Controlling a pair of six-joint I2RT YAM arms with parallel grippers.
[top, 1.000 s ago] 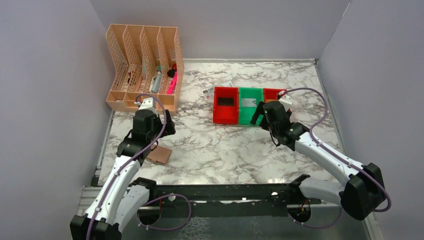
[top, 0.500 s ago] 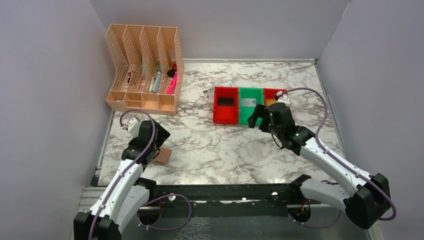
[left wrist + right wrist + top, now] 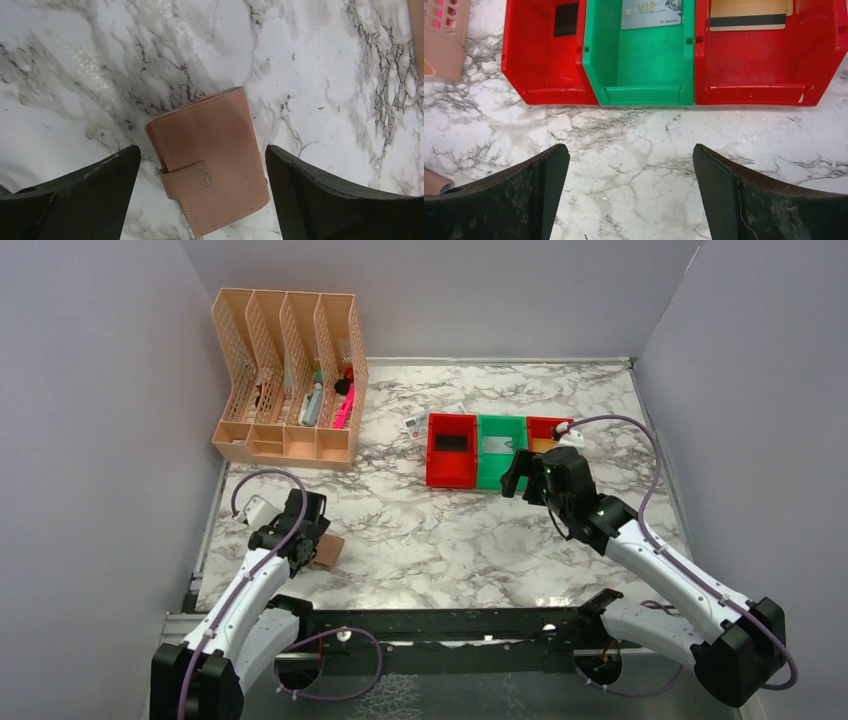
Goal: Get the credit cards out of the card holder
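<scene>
**Top external view.** The left gripper [image 3: 308, 532], jaws spread wide and holding nothing, hangs low at the near-left of the marble table [image 3: 420, 540], partly covering the tan card holder [image 3: 328, 552]. A second earlier this arm stood taller, its wrist close to the front of the peach desk organiser [image 3: 285, 370]. It has since dropped toward the near edge. The holder has not shifted. The right gripper [image 3: 518, 475], equally wide and empty, sits just in front of the row of bins. Its arm has drawn back slightly toward the near-right.

**Left wrist view.** The holder lies flat and shut, its strap tab fastened over the opening edge. It lies between the two dark fingers [image 3: 75, 200]. Contact with either finger cannot be told.

**Right wrist view.** Three bins stand side by side, walls touching: left red bin [image 3: 544, 75], green bin [image 3: 639, 70], right red bin [image 3: 764, 70]. The credit cards [image 3: 651, 12] lie in the bins, at the far ends:
- a dark card [image 3: 566, 20] in the left red bin
- a silver card [image 3: 644, 17] lettered VIP in the green bin
- a gold card [image 3: 749, 14] with a black stripe, partly over another gold card, in the right red bin

Bare marble fills the gap between the fingers.
</scene>
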